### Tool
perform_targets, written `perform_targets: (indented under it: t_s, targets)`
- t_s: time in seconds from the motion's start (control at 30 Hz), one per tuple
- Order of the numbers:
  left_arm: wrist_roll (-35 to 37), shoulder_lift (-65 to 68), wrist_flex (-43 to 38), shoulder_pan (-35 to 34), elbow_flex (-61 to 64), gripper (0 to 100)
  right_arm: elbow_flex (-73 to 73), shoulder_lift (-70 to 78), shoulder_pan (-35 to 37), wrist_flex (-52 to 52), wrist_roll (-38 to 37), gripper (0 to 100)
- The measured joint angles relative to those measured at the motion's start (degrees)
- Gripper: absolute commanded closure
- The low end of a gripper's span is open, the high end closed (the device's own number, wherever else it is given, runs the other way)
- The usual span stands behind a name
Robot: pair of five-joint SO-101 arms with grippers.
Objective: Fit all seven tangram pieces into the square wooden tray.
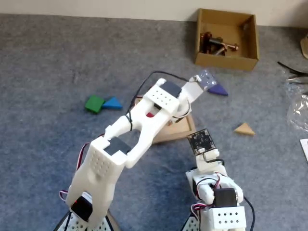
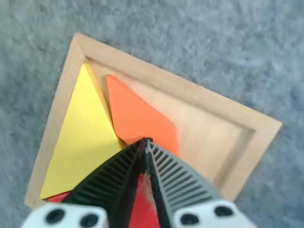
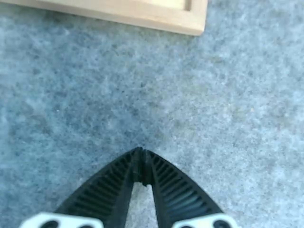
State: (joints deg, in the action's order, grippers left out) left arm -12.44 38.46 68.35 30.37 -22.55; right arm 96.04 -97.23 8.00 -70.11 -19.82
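The right pincer (image 3: pixel 141 154) is hanging low over the grey-covered bench (image 1: pixel 57 57) at the lower right of the high view. Its jaws are pressing together at the tips and are gripping nothing. One corner of the square wooden tray (image 3: pixel 142 16) is lying just beyond it.

The left pincer (image 2: pixel 145 142) is hovering over the tray near the centre of the high view. Its jaws are meeting at the tips. A red piece (image 2: pixel 146 204) is showing in the narrow gap between them, lying in the tray below. Whether the jaws are touching it cannot be told.

The tray is showing pale, unfinished wood with a raised rim. It is sitting turned at an angle on the bench. A large yellow triangle (image 2: pixel 80 128) is lying against one rim. An orange parallelogram (image 2: pixel 140 121) is lying edge to edge beside it. The remaining floor of the tray is showing bare wood.

Four pieces are lying on the bench outside the tray:
- A tan triangle (image 1: pixel 244 129) is lying to the right.
- A purple piece (image 1: pixel 219 90) is lying at the upper right.
- A green piece (image 1: pixel 94 103) and a blue piece (image 1: pixel 113 102) are touching each other at the left.

A cardboard box (image 1: pixel 226 60) is standing at the top right.
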Motion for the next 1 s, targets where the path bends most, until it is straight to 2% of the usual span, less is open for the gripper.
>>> perform_targets:
  t_s: [0.33,0.53,1.0]
  targets:
    - [0.1,0.1,10.7,-0.1,-8.6,100,0.0,0.0,0.0,0.0,0.0,99.3]
    - [0.4,0.1,15.1,-0.2,-9.1,100,0.0,0.0,0.0,0.0,0.0,99.3]
    - [2.9,0.1,16.4,-0.2,-9.1,100,0.0,0.0,0.0,0.0,0.0,99.3]
